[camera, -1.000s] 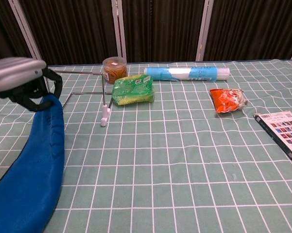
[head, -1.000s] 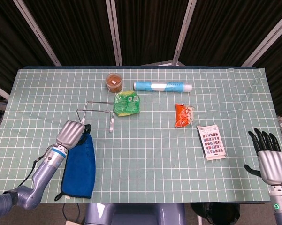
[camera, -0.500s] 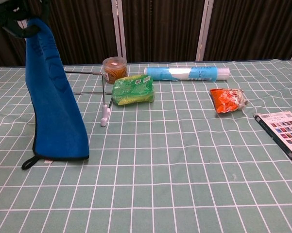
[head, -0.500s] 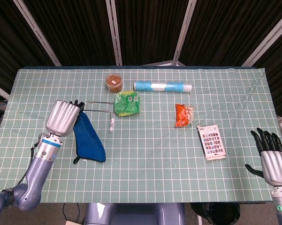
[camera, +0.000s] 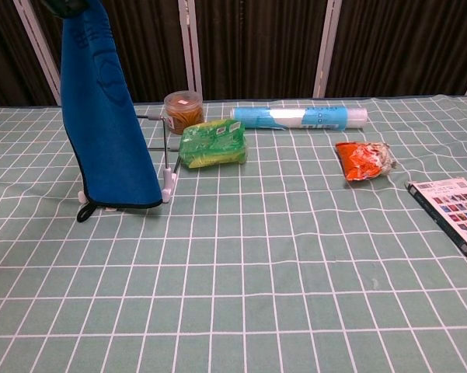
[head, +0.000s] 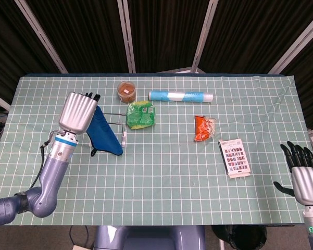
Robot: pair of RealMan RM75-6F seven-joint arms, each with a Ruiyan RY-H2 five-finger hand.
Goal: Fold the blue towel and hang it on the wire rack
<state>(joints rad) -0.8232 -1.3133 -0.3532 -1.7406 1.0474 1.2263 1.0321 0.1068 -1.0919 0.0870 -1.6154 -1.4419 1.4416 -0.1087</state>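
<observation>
While left hand (head: pixel 78 112) holds one blue towel (head: pixel 103 135) over one wire rack (camera: pixel 165 155), right hand (head: pixel 304 181) fingers spread

Head view: high above the near edge, looking steeply down on the whole table (head: pixel 161 172), both hands included. Chest view: low, near, facing level across toward the black curtain (camera: pixel 256 47). Shared: towel (head: pixel 105 136), rack, far-side clutter.
</observation>
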